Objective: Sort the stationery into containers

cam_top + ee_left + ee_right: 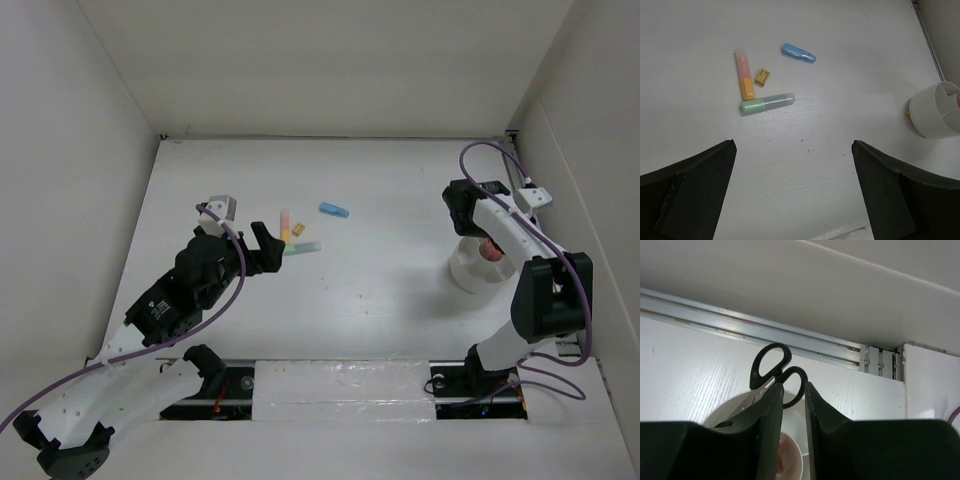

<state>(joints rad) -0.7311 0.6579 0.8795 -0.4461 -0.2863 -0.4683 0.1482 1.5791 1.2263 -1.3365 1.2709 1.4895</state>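
Right claw (794, 388) barely parted, scissors (783, 373) handle at its tips, standing in the cup (732, 405) below; can't tell if gripped. Left claw (794, 145) released wide, mint-green marker (767, 104) on the surface (850, 65) ahead of it.

No legible text, brand, number or sign in any view.

Left wrist view, upper left: tiny yellow-black piece (762, 76) carries dark marks, too small to read. Yellow-orange marker (744, 75) just beside it shows a faint reddish strip on its pale upper end; blurred, unreadable. Top view: same items too small for any print to resolve.
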